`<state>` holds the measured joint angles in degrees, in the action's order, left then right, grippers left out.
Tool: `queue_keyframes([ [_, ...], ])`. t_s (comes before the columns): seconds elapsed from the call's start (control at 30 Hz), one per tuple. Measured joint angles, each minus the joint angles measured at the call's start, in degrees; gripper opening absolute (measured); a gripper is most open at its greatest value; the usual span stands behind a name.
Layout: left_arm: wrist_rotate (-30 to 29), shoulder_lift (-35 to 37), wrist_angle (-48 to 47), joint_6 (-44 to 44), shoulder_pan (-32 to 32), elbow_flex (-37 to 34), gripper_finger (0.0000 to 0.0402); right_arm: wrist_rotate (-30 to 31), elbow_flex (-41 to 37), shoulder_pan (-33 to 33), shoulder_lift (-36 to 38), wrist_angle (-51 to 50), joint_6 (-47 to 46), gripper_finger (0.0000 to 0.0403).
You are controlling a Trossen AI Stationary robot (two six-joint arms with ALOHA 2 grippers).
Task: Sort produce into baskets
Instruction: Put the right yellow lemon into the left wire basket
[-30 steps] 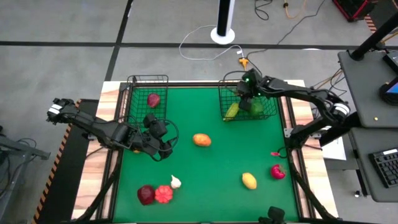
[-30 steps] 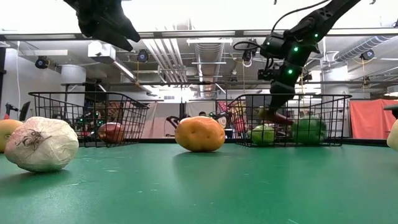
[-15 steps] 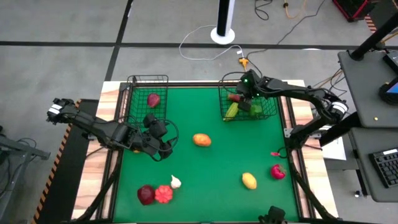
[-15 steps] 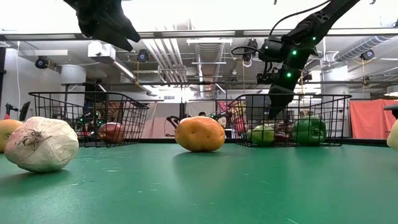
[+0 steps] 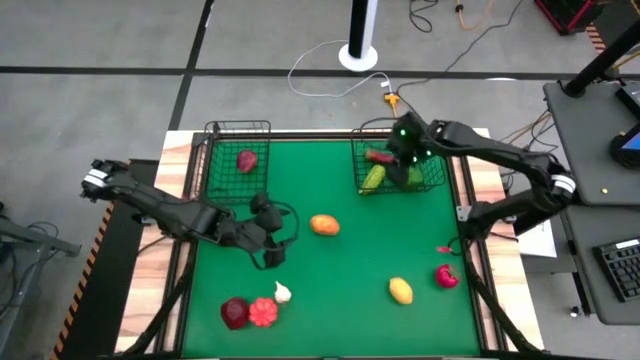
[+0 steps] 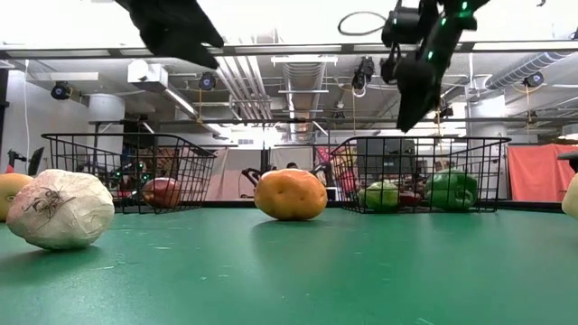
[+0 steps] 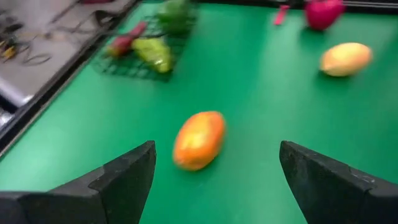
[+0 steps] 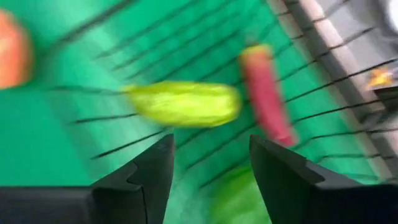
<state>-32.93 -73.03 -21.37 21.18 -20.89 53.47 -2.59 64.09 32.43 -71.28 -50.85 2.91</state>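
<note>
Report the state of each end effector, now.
Left end effector: open, empty, above the mat near the orange produce piece.
Right end effector: open, empty, above the right basket.

From my station, the high view shows a grey concrete floor [image 5: 100, 60] crossed by dark seam lines. A white round-based stand [image 5: 359, 40] rises beyond the far edge of the table, with a white cable [image 5: 320, 75] and dark cables [image 5: 480, 30] trailing over the floor near it. A dark desk [image 5: 590, 140] with a keyboard [image 5: 620, 268] sits off the table's right edge. In the low view I see ceiling ducts [image 6: 307, 77], bright overhead light, a white pillar [image 6: 107, 117] and an orange-red curtain [image 6: 542, 171] far back.
</note>
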Motion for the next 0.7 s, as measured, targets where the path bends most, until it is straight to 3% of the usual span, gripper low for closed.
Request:
queue_keyframes([
  [0.2,5.27,-6.73,9.24,-9.18,-0.02,2.33,0.0322,-3.77,1.12,-12.94,3.85,-9.74,-11.85,0.0186],
  [0.47,5.44,-19.12,10.80,-25.55,-0.02,14.54,0.0322,-3.97,0.29,-34.22,10.14,-16.96,-35.88,0.0185],
  [0.57,6.27,-24.75,13.88,-35.05,0.06,19.27,0.0322,-3.07,0.29,-41.36,12.22,-16.68,-43.48,0.0184],
  [0.7,11.95,-32.73,16.97,-43.76,1.38,26.67,0.0322,1.81,0.29,-48.03,14.38,-16.27,-50.01,0.0185],
])
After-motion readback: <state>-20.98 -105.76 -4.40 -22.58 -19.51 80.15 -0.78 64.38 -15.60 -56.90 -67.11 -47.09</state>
